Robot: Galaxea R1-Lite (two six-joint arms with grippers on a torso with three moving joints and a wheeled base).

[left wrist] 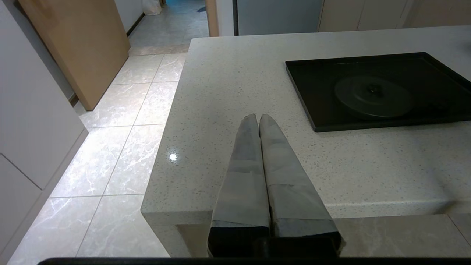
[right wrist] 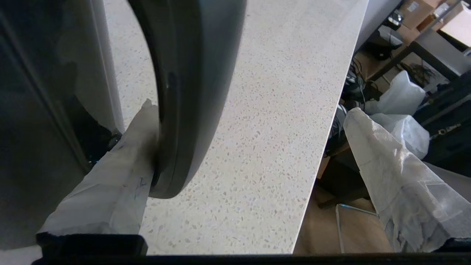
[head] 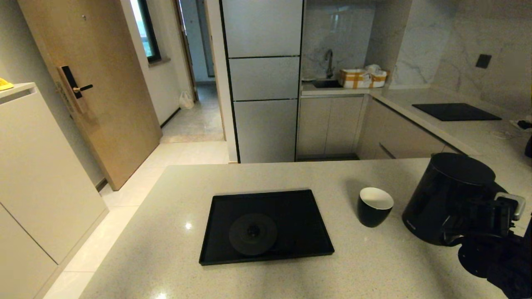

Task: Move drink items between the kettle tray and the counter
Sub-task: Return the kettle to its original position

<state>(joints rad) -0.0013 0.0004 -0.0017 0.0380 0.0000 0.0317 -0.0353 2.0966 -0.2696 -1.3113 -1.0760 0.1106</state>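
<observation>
The right gripper (right wrist: 250, 114) is spread wide around the kettle (head: 447, 195) handle on the counter (head: 166, 232); the left gripper (left wrist: 257, 121) is pressed together.

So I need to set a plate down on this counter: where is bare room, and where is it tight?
Bare counter lies left of the tray, over to the edge, and in a strip in front of the tray. It is crowded on the right: the cup stands close beside the kettle, where the right end effector sits open at the handle.

Right tool (right wrist: 246, 110) spread wide; left tool (left wrist: 259, 123) parked, fingers together.
</observation>
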